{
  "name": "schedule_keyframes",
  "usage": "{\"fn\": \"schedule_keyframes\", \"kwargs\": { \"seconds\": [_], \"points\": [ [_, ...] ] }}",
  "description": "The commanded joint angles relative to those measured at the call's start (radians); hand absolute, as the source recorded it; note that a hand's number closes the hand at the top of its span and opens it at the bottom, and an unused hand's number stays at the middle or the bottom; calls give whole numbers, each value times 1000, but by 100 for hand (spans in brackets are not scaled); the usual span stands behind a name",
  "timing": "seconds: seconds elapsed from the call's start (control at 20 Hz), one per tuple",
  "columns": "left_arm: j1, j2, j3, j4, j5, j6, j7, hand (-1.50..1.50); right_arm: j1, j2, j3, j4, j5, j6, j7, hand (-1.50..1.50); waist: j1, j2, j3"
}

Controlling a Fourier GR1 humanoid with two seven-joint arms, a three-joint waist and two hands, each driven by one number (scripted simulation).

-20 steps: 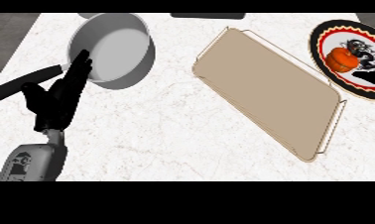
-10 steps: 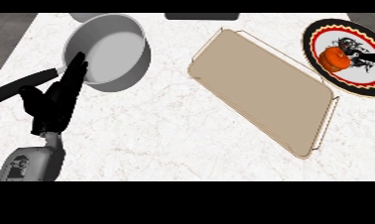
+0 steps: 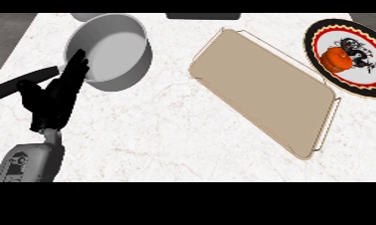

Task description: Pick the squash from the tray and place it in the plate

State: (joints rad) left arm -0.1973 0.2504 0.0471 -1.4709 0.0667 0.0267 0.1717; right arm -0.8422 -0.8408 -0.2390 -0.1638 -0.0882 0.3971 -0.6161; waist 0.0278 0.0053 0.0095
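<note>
- One hand (image 3: 53, 100) showed, the left one, at the view's left edge; it rested open with fingers straight and pointing up, holding nothing.
- Its fingertips lay over the rim of the single grey pot (image 3: 114, 52); actual contact could not be told.
- The pot's black handle (image 3: 22, 83) ran off behind the hand toward the left edge.
- One beige tray (image 3: 266, 89) lay tilted across the middle of the white counter (image 3: 169, 134), with nothing on it.
- One plate (image 3: 345, 55), black-rimmed and patterned, sat at the far right, cut off by the edge.
- One orange squash (image 3: 336, 59) lay on that plate.
- The right hand was out of view.
</note>
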Motion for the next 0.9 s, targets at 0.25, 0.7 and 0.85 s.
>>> {"fn": "schedule_keyframes", "kwargs": {
  "seconds": [0.25,0.7,0.85],
  "points": [
    [7,-44,-19,71,-9,-6,-26,0,75,-33,-26,29,-2,37,-102,-150,14,16,-4],
    [-35,-35,-6,56,-3,-9,22,0,97,-99,-31,25,13,33,-102,-150,19,18,-3],
    [-2,-13,3,24,-6,-16,27,0,130,-150,-32,38,17,70,-102,-150,24,17,-2]
  ]
}}
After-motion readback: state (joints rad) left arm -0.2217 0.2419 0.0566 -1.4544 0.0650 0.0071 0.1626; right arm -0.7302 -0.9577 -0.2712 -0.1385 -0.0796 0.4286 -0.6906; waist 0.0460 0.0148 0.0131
